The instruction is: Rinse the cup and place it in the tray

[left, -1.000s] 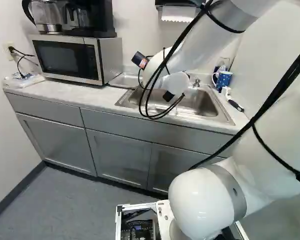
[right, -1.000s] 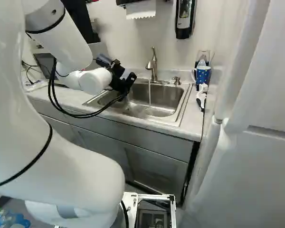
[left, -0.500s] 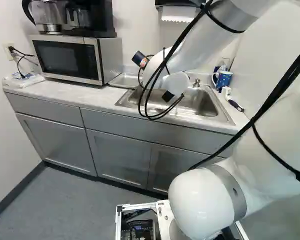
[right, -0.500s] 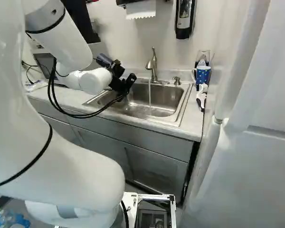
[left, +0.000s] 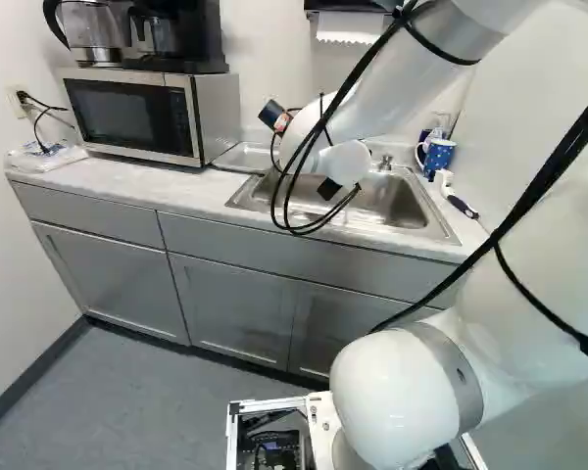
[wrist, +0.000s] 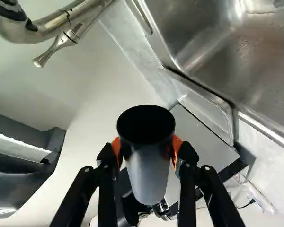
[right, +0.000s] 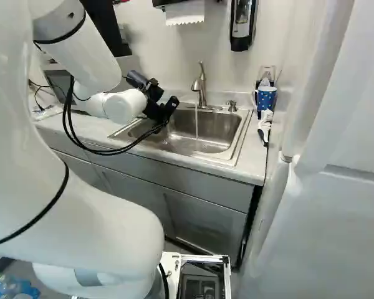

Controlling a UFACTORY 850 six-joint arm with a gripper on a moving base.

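Nothing visibly moves since the earlier frame; white arm (right: 96, 53), upper left of right base view, holds position. Black two-fingered gripper (wrist: 147, 150) clasps the tapered grey, dark-mouthed cup (wrist: 149, 179) (left base view, upper middle); wet walls could slip, or a low approach could clip the rim of the shallow metal tray (left: 243, 157). Count: one held cup, one tray, one steel sink (right: 209, 132), one blue spotted mug (right: 266, 98).
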